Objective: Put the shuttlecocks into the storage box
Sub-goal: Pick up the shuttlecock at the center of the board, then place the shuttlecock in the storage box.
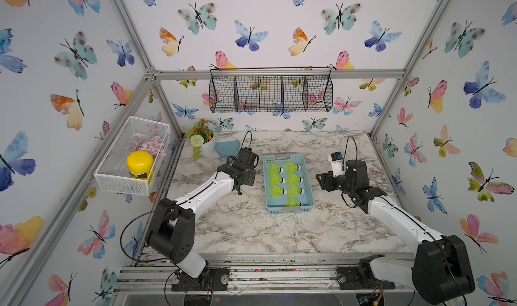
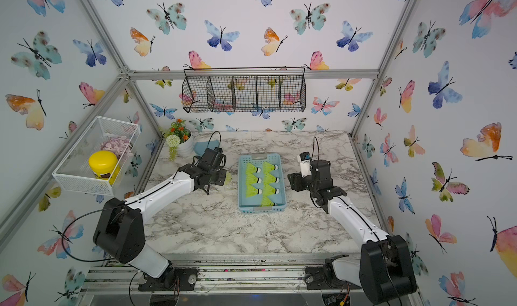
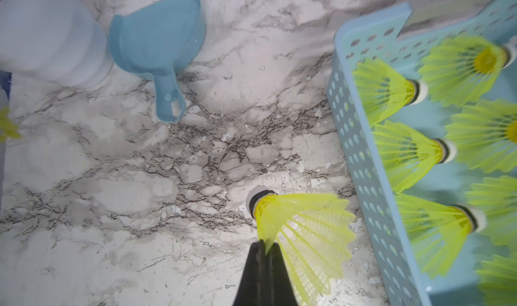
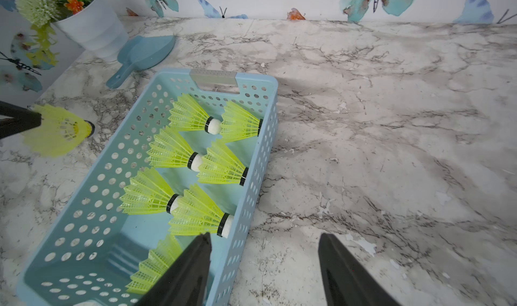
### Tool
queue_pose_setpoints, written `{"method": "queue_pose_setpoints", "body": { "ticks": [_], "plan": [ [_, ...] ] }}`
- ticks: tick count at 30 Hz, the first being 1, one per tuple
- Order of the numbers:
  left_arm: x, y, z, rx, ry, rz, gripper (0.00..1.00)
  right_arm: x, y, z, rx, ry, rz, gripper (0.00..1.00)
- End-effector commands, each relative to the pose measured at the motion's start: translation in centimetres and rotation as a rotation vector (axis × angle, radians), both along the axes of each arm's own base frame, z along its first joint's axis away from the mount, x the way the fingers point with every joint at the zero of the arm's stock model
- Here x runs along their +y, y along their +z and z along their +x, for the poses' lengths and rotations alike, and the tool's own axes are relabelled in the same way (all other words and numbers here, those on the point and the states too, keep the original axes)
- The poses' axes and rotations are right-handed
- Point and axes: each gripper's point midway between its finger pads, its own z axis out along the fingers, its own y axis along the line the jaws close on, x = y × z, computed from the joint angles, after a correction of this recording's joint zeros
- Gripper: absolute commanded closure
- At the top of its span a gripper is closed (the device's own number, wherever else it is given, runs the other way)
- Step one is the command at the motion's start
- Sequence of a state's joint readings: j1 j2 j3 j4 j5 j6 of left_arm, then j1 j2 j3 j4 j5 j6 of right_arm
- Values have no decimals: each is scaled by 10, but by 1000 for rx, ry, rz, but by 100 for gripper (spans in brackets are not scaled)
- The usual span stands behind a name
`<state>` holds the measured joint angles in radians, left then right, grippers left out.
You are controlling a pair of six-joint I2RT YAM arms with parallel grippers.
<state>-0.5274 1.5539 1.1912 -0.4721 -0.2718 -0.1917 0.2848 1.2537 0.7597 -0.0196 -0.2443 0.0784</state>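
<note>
Left tool (image 3: 264, 244) clamped on skirt of one shuttlecock (image 3: 305, 229), 9 o'clock of storage box (image 1: 291, 209). Right tool (image 4: 265, 234) open at 3 o'clock. Seven shuttlecocks (image 4: 190, 114) inside.

Bright, even light. In the left wrist view the shuttlecock (image 3: 305, 226) at the left claw (image 3: 263, 244) is crisp; the box (image 3: 361, 150) beside it smears, the pot (image 3: 47, 36) beyond is soft. The right wrist view is sharp, with a soft shadow past the box, ahead of the right claw (image 4: 265, 234).
</note>
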Motion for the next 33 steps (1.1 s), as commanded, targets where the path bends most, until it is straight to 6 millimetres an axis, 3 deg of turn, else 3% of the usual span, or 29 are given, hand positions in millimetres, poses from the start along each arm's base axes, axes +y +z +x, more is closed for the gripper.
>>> {"method": "queue_pose_setpoints", "body": {
  "ticks": [1, 7, 13, 18, 21, 33],
  "plan": [
    [-10, 64, -5, -115, -13, -171, 100, 23, 26, -7, -142, 177, 46, 33],
    [-57, 120, -27, -129, -195, -524, 100, 53, 58, -30, -420, 399, 87, 35],
    [-109, 145, -58, -1, -428, -811, 100, 83, 65, -30, -482, 511, 53, 36],
    [-135, 147, -75, 132, -553, -951, 100, 108, 73, -37, -565, 591, 22, 36],
    [-145, 147, -82, 176, -601, -992, 100, 113, 74, -33, -579, 580, 0, 37],
    [-155, 126, -86, 248, -609, -980, 100, 123, 79, -49, -617, 672, 31, 39]
  ]
}}
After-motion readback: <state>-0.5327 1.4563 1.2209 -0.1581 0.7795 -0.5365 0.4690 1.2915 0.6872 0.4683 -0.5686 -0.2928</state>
